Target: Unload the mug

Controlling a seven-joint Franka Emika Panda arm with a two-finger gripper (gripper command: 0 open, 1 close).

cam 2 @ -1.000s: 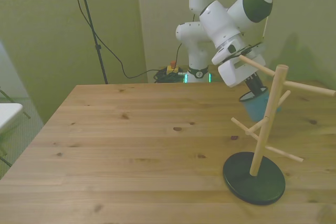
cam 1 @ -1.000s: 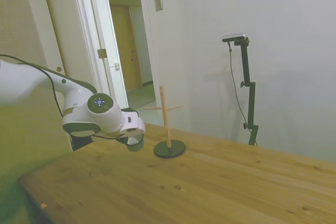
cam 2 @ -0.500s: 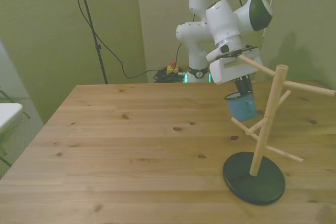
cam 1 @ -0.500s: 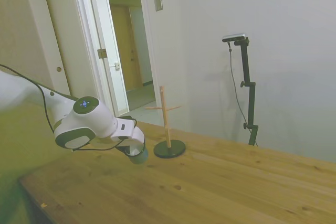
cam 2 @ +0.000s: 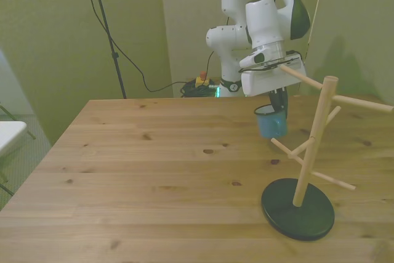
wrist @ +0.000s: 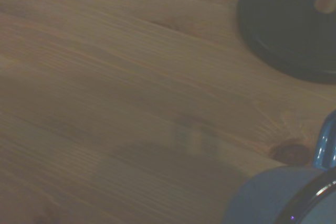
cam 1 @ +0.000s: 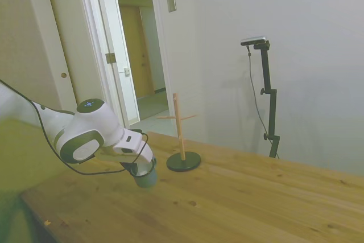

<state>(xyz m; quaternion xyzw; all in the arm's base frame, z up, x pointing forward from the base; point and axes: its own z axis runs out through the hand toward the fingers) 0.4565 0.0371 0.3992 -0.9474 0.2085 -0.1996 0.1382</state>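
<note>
The pale blue mug (cam 2: pixel 269 122) with a dark rim hangs upright in the air above the wooden table (cam 2: pixel 154 170), off the peg stand. My gripper (cam 2: pixel 275 104) is shut on the mug's rim from above. In the side view the mug (cam 1: pixel 145 177) hangs under the gripper (cam 1: pixel 140 168), a little above the tabletop and left of the stand. The wrist view shows the mug's wall and rim (wrist: pixel 283 198) close up, with its handle (wrist: pixel 326 142) beside it and wood below.
The wooden peg stand (cam 2: pixel 314 143) on its black round base (cam 2: pixel 298 207) stands at the front view's right, pegs sticking out toward the mug. Its base (wrist: pixel 291 19) also shows in the wrist view. The stand (cam 1: pixel 181 140) is right of the mug in the side view.
The gripper has carried the mug away from the peg stand, toward the front view's left and lower over the table, while the mug turned more upright.
</note>
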